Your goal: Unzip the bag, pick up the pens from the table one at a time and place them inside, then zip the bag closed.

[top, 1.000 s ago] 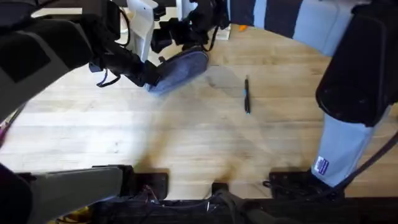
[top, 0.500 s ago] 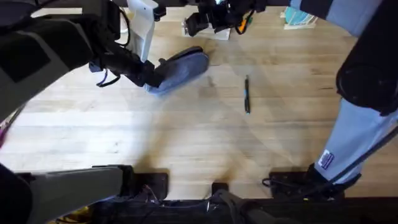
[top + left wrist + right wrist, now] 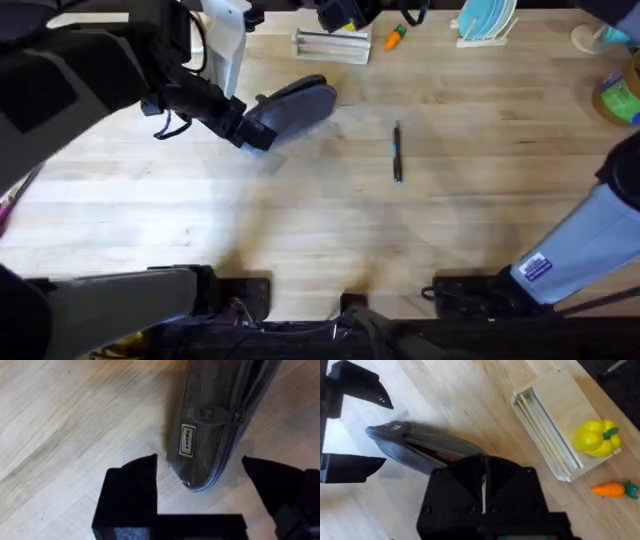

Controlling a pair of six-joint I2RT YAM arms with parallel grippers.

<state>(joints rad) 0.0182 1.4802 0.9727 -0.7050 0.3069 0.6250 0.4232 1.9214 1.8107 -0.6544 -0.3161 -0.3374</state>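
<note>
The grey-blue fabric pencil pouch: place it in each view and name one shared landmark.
Overhead: the grey-blue fabric pencil pouch lies upper left of centre.
Left wrist: upper right, its end between the open left tool's black fingers.
Right wrist: left of centre, partly behind the shut right tool.
Shared landmark: the light wooden table, seen under the pouch in every view.

A robot test lab is showing here: two arms are sitting bolted at a plank bench (image 3: 330,230), cables are trailing along its near edge, and toy vegetables (image 3: 596,438) are lying as props.
</note>
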